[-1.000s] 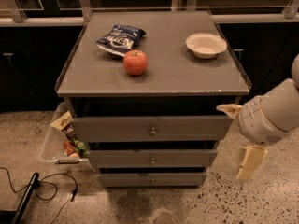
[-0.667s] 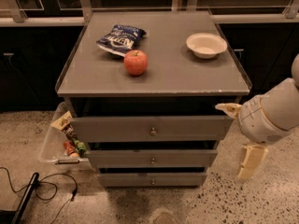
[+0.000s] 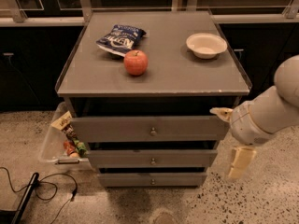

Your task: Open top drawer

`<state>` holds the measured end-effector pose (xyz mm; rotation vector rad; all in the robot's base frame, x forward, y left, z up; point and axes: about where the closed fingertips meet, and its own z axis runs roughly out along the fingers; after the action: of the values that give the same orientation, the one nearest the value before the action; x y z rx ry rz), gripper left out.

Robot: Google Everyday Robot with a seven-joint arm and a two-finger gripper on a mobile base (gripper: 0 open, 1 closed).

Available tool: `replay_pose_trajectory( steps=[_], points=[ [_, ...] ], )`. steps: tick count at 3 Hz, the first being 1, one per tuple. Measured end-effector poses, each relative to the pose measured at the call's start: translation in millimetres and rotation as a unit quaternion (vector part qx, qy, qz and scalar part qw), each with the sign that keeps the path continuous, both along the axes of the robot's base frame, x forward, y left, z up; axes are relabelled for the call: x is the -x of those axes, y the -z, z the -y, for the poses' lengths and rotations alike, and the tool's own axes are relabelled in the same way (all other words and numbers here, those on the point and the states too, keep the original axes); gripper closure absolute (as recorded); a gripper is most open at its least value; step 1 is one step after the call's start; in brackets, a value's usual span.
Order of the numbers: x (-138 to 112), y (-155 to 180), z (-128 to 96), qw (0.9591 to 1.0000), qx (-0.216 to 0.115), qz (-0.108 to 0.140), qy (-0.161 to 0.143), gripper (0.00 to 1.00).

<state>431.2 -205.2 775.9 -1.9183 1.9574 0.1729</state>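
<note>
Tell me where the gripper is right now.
The gripper sits on the right of the camera view, open, just off the right end of the top drawer front and well clear of its centre knob.

Cream gripper point(image 3: 228, 141) right of the grey top drawer point(image 3: 117, 128); red apple point(image 3: 136, 62), whitish bowl point(image 3: 218, 45), seemingly dark-blue printed bag point(image 3: 120, 38).

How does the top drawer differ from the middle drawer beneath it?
The top drawer has a wider front than the middle drawer. The top drawer's front is also taller than the middle drawer's. The gripper, jaws open, hangs to the right, its upper finger by the top drawer's corner, away from the middle drawer. Both fronts are flat grey, each with one small round knob at centre.
</note>
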Motion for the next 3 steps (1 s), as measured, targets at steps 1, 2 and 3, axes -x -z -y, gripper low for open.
replay_pose_trajectory(
  steps=[1, 2, 3],
  points=[
    [-32.2, 43.0, -1.3, 0.9996, 0.022, 0.011, 0.015, 0.00],
    [-68.6, 69.1, 3.6, 0.9979, 0.035, 0.047, 0.027, 0.00],
    [-101.0, 78.0, 12.7, 0.9945, 0.035, 0.092, 0.036, 0.00]
  ],
)
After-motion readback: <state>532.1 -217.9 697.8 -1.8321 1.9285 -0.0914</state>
